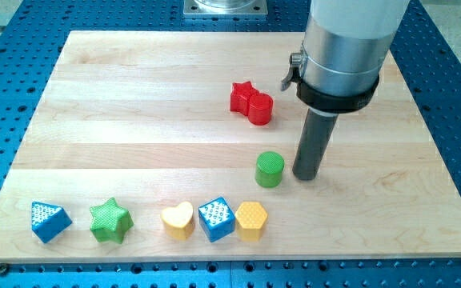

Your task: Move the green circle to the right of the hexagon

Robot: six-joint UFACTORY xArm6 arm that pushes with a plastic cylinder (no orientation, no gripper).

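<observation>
The green circle (270,169) stands on the wooden board (134,120), right of centre. My tip (306,175) rests on the board just to the circle's right, a small gap apart. The yellow hexagon (251,220) sits below the circle, near the view's bottom edge, at the right end of a row of blocks.
The row along the bottom holds a blue triangle (50,221), a green star (110,221), a yellow heart (178,220) and a blue cube (216,218) touching the hexagon. A red star (242,97) and a red cylinder (260,108) sit together above the circle.
</observation>
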